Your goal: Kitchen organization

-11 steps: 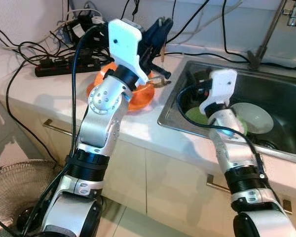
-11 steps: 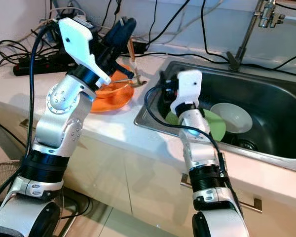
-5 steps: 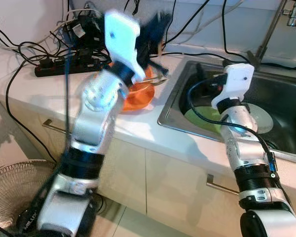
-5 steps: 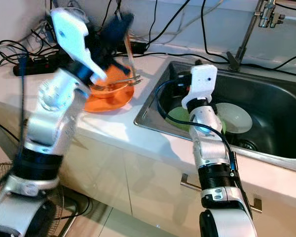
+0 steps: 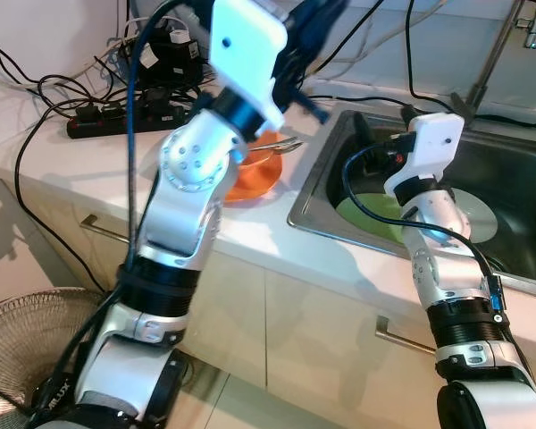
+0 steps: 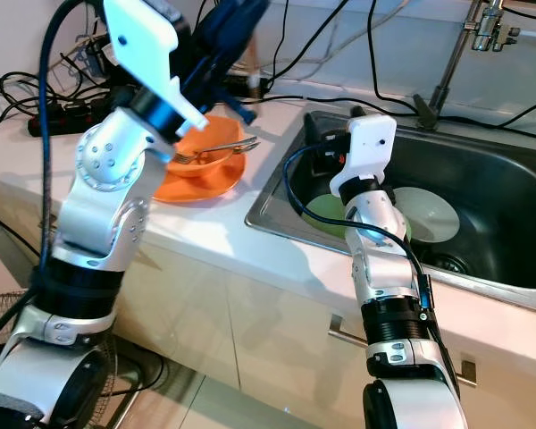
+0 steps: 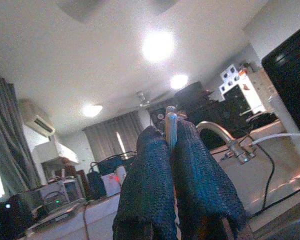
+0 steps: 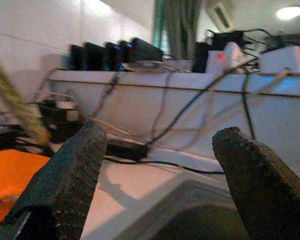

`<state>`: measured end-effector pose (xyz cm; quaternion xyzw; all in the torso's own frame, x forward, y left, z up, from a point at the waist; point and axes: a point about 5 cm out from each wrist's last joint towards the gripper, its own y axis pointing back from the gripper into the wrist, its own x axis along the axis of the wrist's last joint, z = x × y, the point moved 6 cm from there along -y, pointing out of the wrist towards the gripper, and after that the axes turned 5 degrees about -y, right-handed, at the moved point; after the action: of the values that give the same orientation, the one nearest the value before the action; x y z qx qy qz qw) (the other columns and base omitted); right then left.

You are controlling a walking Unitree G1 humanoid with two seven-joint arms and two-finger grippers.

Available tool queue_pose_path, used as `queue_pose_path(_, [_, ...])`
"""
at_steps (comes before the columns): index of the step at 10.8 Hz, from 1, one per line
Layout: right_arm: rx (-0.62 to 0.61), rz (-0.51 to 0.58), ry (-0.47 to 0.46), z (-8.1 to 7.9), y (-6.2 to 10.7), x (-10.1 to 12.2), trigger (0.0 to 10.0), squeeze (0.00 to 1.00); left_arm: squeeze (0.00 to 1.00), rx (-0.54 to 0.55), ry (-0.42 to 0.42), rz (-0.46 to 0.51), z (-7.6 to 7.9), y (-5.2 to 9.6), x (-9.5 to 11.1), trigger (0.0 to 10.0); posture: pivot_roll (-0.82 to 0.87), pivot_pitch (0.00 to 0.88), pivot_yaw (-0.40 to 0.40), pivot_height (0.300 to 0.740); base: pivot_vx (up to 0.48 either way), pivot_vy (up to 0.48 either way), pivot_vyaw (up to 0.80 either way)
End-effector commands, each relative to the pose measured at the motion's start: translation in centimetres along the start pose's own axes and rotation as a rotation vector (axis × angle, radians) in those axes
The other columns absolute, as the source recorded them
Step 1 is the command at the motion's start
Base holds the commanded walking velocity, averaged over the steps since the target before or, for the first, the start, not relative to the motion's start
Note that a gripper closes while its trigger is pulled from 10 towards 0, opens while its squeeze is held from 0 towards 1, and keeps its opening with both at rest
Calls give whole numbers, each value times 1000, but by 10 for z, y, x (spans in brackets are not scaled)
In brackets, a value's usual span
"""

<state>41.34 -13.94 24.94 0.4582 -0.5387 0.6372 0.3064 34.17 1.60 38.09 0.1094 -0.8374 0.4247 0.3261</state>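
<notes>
A pale kitchen desk [image 5: 250, 228] runs along a tiled wall, with a steel sink [image 6: 509, 277] set into it and a tangle of black cables [image 5: 89, 98] and a power strip [image 5: 116, 125] at the back; my left tool [image 6: 237, 31] is raised high above the orange bowl [image 6: 201, 174], its fingers [image 7: 190, 175] pressed shut on a thin stick-like utensil [image 7: 170, 125], perhaps chopsticks, though I cannot make out exactly what it is; a metal fork [image 6: 219, 147] lies across the bowl. My right tool [image 8: 160, 165] stands spread and empty over the near end of the sink, above a green plate [image 6: 326, 214] and a white bowl [image 6: 424, 214]. I judge the step in hand to be carrying the utensil off the bowl to wherever it belongs; next I must choose that place and lower the tool gently. The faucet [image 6: 456, 63] and trailing cables crowd the path; a floor fan [image 5: 27, 331] stands beside my left leg.
</notes>
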Motion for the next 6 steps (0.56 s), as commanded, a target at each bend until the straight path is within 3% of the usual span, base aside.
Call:
queue_pose_path(1, [66,7,-17,-9,2,4,10000,0,0,-11,21,10,1,-2,1,10000,148,1,38,740,0,0,0])
queue_pose_path(4, [266,-11,-35,-34,13,5,10000,0,0,-17,45,1,4,-2,-5,10000,149,10,41,740,0,0,0])
queue_pose_path(5, [286,-14,-39,-37,15,5,10000,0,0,-17,58,-13,4,0,-9,10000,149,10,41,740,0,0,0])
queue_pose_path(6, [293,-14,-48,-38,15,6,10000,0,0,-32,120,-51,8,5,-19,10000,150,15,42,740,0,0,0])
